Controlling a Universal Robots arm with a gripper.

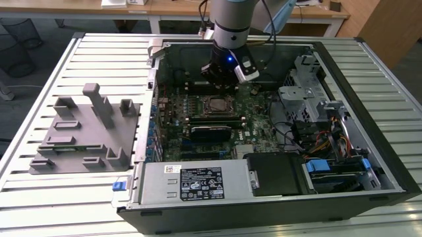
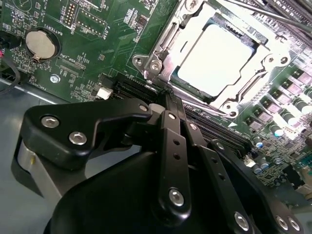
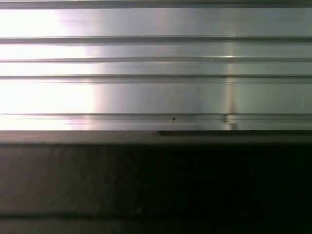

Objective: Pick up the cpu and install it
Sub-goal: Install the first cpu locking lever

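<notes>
The cpu [image 2: 217, 58], a flat square chip with a bright silvery top, lies inside the metal socket frame [image 2: 161, 46] on the green motherboard [image 2: 97, 29]. In the exterior view the cpu [image 1: 218, 104] sits at the middle of the board in the open computer case [image 1: 369, 123]. My gripper [image 1: 221, 85] hangs inside the case, just above the board and slightly behind the socket. In the second wrist view the gripper [image 2: 163, 100] and its black linkage end beside the socket's edge, apart from the chip.
A grey plastic fixture tray [image 1: 82, 133] stands on the ribbed metal table [image 3: 156, 73] at the exterior view's left. Inside the case are a power supply [image 1: 191, 182], a black drive [image 1: 277, 173], loose cables [image 1: 316, 136] and a coin battery [image 2: 40, 44].
</notes>
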